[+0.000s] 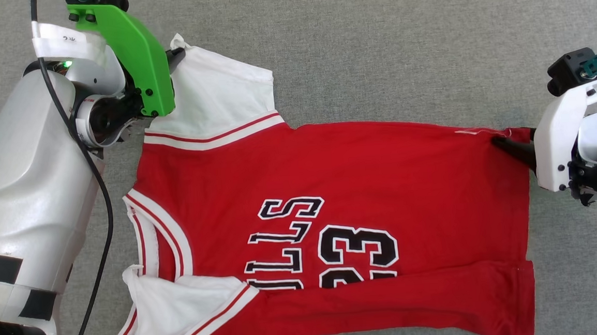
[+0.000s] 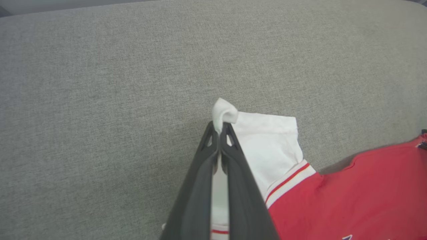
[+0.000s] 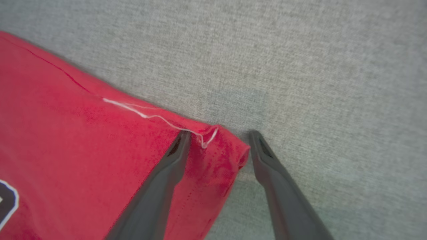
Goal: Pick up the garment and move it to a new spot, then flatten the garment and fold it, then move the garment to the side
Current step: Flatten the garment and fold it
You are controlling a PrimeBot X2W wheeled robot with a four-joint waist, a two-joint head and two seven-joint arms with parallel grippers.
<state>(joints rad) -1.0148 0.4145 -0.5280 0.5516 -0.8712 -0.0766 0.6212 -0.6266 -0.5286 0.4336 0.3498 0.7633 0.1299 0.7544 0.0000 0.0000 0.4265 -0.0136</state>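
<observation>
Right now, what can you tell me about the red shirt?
The shirt is soft red cloth with white sleeves, striped trim, black letters and a 23. It lies spread on the gray surface, its near edge folded over. The left gripper is shut on the far sleeve; the right gripper stands open around a bottom corner with a loose white thread.

Left end effector (image 2: 220, 131) pinched tight on white sleeve (image 2: 267, 146) corner of red shirt (image 2: 360, 200); cloth tip pokes past fingertips. Grey surface (image 2: 100, 100), probably fabric, underneath.
</observation>
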